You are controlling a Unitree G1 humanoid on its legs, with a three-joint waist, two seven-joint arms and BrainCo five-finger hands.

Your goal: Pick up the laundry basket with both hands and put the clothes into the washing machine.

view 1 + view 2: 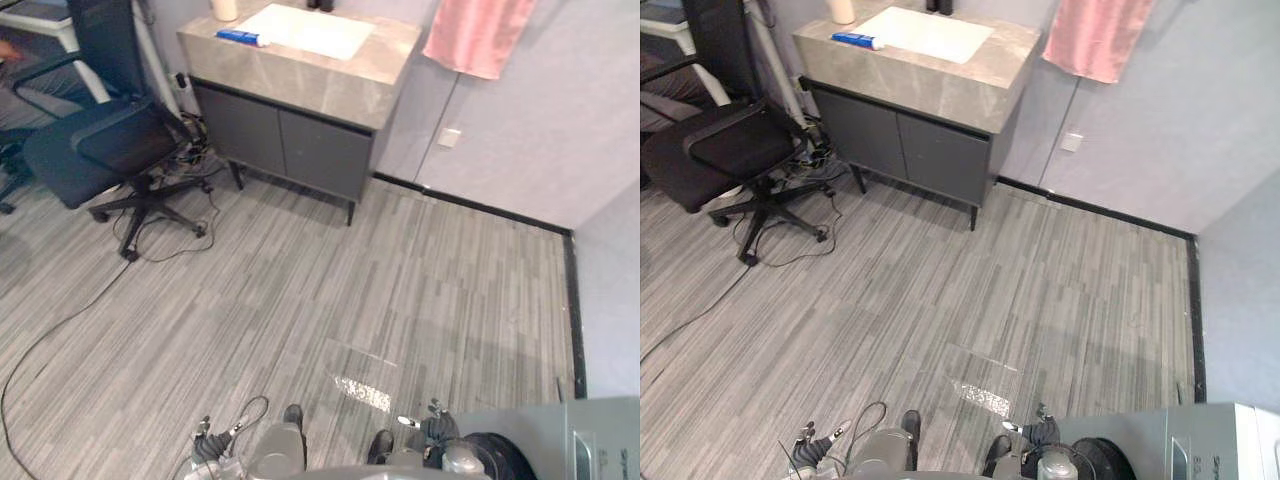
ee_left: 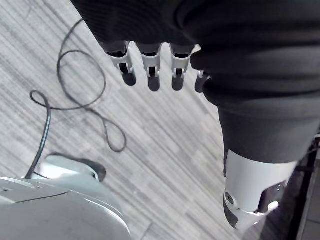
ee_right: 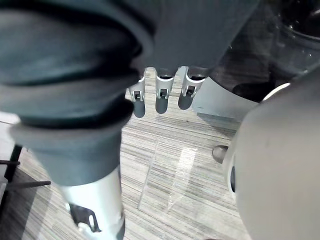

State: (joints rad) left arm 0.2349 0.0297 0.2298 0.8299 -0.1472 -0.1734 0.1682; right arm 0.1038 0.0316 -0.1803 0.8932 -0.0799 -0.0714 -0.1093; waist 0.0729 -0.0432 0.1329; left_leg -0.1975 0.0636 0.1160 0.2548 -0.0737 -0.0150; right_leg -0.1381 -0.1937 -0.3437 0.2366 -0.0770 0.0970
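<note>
Head view: the grey plank floor (image 1: 300, 300) lies wide open, with the vanity cabinet (image 1: 290, 135) and office chair (image 1: 100, 150) at the far edge. The washing machine (image 1: 545, 435) sits lower right, its dark round door (image 1: 492, 457) facing left. Left wrist view: the left robot hand (image 2: 151, 62) hangs over the floor, fingers straight and empty. Right wrist view: the right robot hand (image 3: 162, 92) hangs the same, loose and unclenched.

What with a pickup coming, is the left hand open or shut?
Open: the left hand hangs with straight fingers above the floor, curled round nothing.
</note>
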